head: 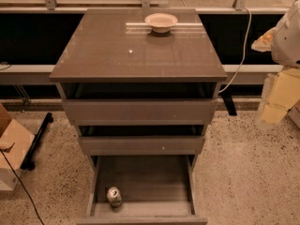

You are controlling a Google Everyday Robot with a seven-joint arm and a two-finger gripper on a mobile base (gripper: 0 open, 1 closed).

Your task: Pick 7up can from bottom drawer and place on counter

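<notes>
So the claw (280,96) hangs off right of the cabinet (140,110), its fingers apart. 7up can (114,196) stands upright, front-left in the open bottom drawer (145,177).

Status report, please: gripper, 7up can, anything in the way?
Gripper to the right of the cabinet, apart from it. 7up can upright in open bottom drawer, front left. Counter holds only a bowl, near back edge.

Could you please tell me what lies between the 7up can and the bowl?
In the camera view, the two upper drawers and bare counter separate the 7up can from the bowl; the gripper hangs off to the right.
</notes>
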